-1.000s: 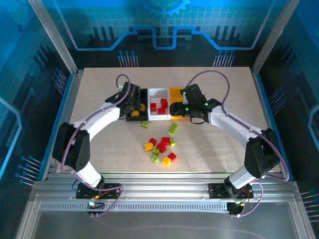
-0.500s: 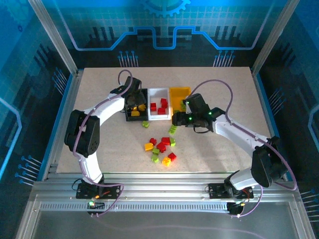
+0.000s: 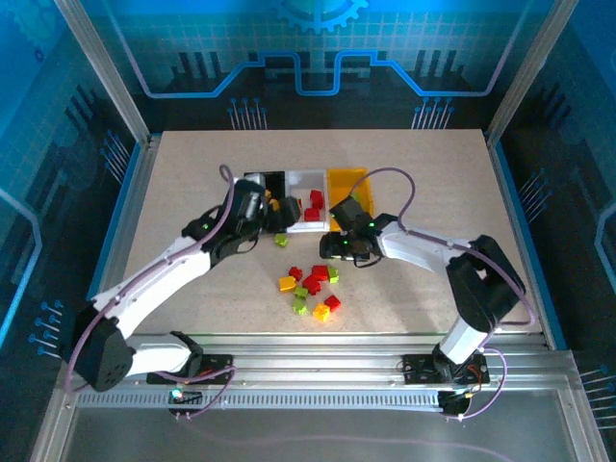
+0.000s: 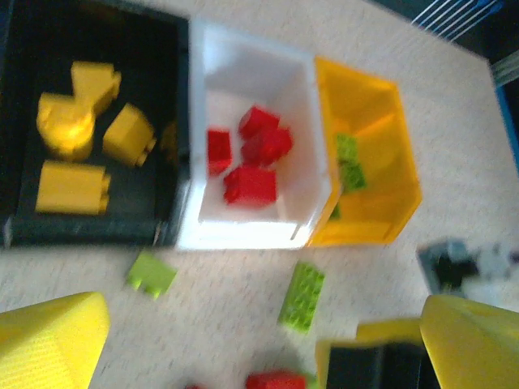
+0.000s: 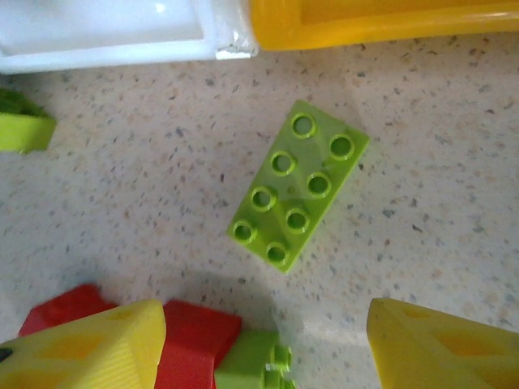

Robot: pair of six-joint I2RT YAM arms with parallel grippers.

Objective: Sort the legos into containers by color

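black bin [image 4: 81, 232]: yellow legos [image 4: 73, 186] | white bin [image 4: 259, 236]: red legos [image 4: 250, 184] | yellow bin [image 4: 381, 220]: green legos [image 4: 350, 162] | green brick [image 5: 298, 185] flat, loose nearby

Cool blue light tints the enclosure [image 3: 87, 87]; the speckled beige surface [image 3: 192, 173] is evenly bright. Left wrist view is motion-blurred. Right wrist view is sharp, the lime green plastic brick [image 5: 298, 185] crisp.

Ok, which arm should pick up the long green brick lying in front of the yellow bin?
Right. The open right gripper hangs close over the long green brick, beside the yellow bin; the left gripper sits nearer the black bin.
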